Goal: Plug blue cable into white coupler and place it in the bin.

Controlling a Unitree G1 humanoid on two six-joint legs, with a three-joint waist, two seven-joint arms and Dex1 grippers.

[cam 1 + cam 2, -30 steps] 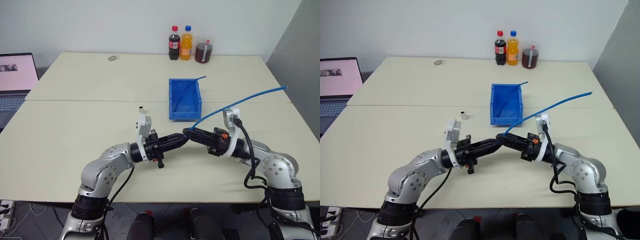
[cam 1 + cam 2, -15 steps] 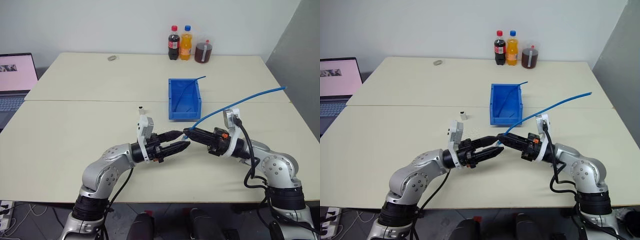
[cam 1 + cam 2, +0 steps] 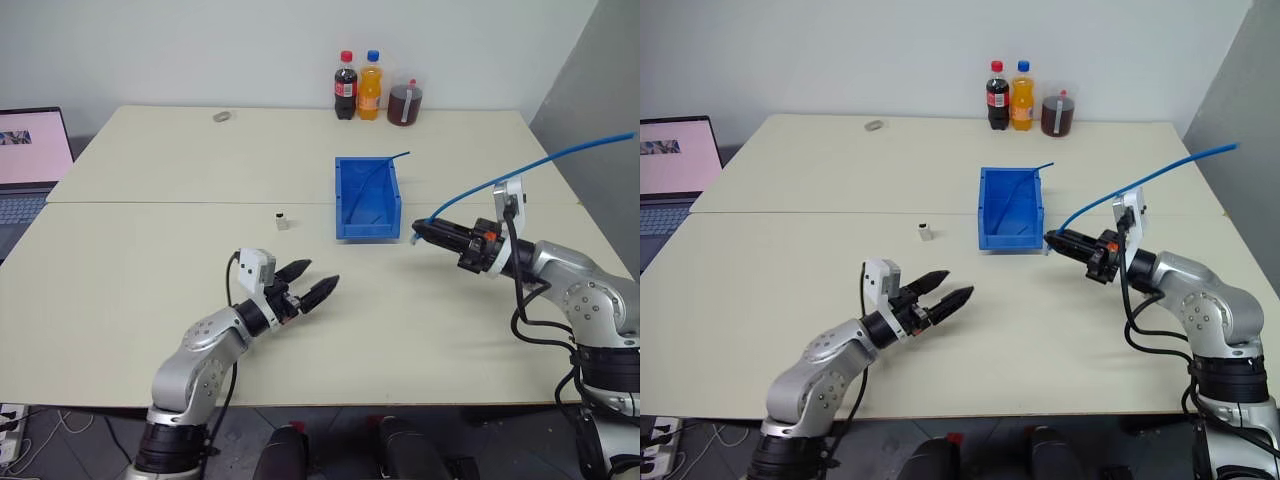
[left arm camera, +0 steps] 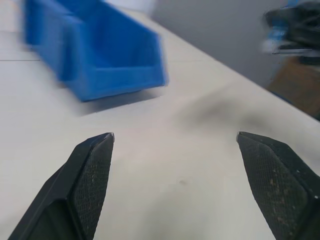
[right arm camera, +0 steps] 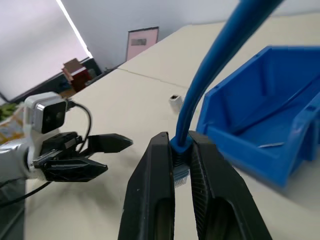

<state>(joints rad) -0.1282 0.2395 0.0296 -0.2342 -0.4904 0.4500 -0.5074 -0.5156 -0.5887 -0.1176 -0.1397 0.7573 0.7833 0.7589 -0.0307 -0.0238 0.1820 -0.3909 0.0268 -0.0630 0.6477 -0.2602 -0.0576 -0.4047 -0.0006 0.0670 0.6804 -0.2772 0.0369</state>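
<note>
The right gripper [image 5: 181, 150] pinches the blue cable [image 3: 520, 175] at its plug end, just beside the front of the bin [image 3: 367, 228]; the left gripper [image 3: 312, 283] hangs spread wide over the table [image 3: 120, 260], empty; the white coupler [image 3: 283, 220] stands alone left of the bin.

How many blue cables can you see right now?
2. One blue cable is pinched in the right gripper, trailing up to the right; a second cable lies in the bin, its end over the rim.

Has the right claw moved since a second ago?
Yes. The right claw, shut on the blue cable, went right and up-table, now beside the bin.
</note>
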